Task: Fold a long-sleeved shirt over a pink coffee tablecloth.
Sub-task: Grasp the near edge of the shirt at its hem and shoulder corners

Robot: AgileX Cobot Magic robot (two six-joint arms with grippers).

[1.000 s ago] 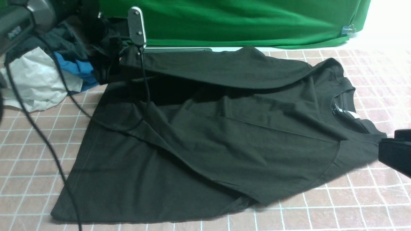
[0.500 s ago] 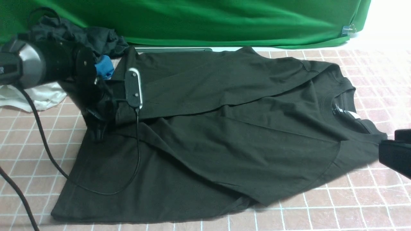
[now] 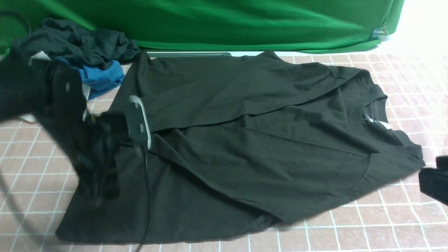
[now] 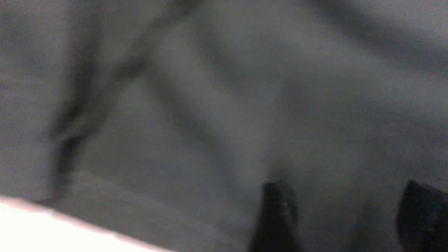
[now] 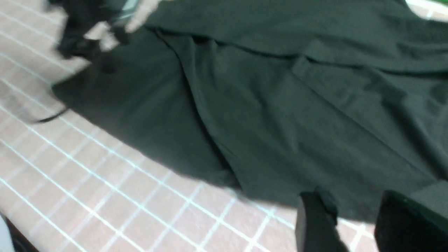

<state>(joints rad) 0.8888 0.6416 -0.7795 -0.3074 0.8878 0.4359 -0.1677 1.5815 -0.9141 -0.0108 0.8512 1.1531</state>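
You are seeing the large black cotton long-sleeved shirt [image 3: 245, 157] lying mid-frame on the white-gridded dusty-pink tablecloth [image 3: 350, 231], sleeves folded in, the hem-to-collar fold likely remaining, both the left gripper [image 4: 346, 189] and right gripper [image 5: 353, 197] standing spread, pinching nothing.

shirt [image 3: 245, 150]: plain black all over, no pattern showing; reads more dark grey-green in right wrist view tbh. neck label [image 3: 379, 123]: white. tablecloth [image 3: 385, 224]: dusty pink, thin white lines in grid of small squares. backdrop [image 3: 245, 24]: solid green, no print. bunched garment [image 3: 84, 42]: charcoal, near black. cloth [image 3: 101, 78] just beside it: bright blue, plain.
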